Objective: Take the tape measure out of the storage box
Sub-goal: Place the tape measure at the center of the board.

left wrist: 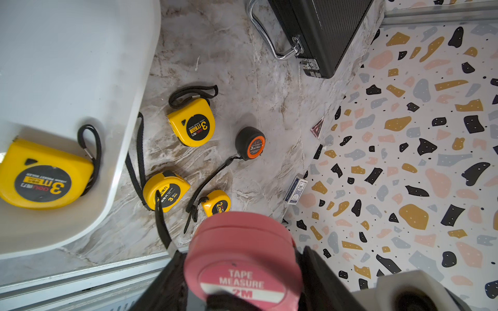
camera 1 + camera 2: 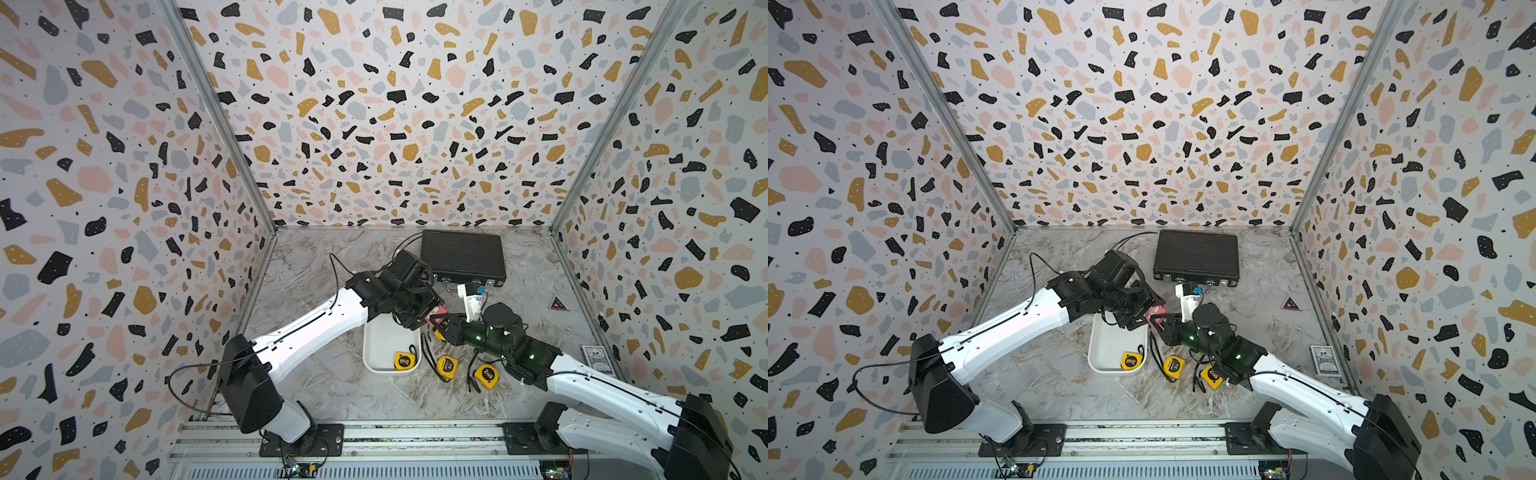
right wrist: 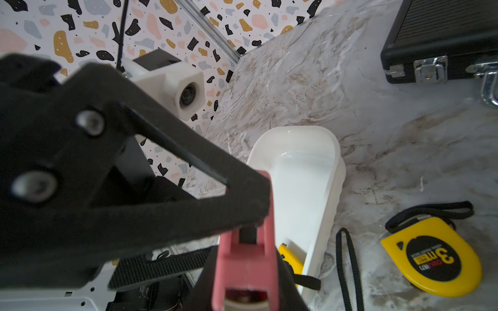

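The table (image 2: 332,386) has a black case (image 2: 461,255) at its back edge and the white box (image 2: 384,343) near the middle. The left claw (image 1: 242,272) holds the pink tape (image 1: 237,239) by its round rim, up in the air by the box's far right corner. The right claw (image 3: 245,292) pinches its flat sides. A yellow tape (image 2: 404,360) lies in the box's near right corner. The pink tape looks small, hard, smooth and light. Its rim may slip, so the flat sides seem safer.

White storage box (image 2: 382,345); yellow tape measure (image 2: 405,360) in near corner. Pink tape measure (image 1: 242,255) aloft beside far end.
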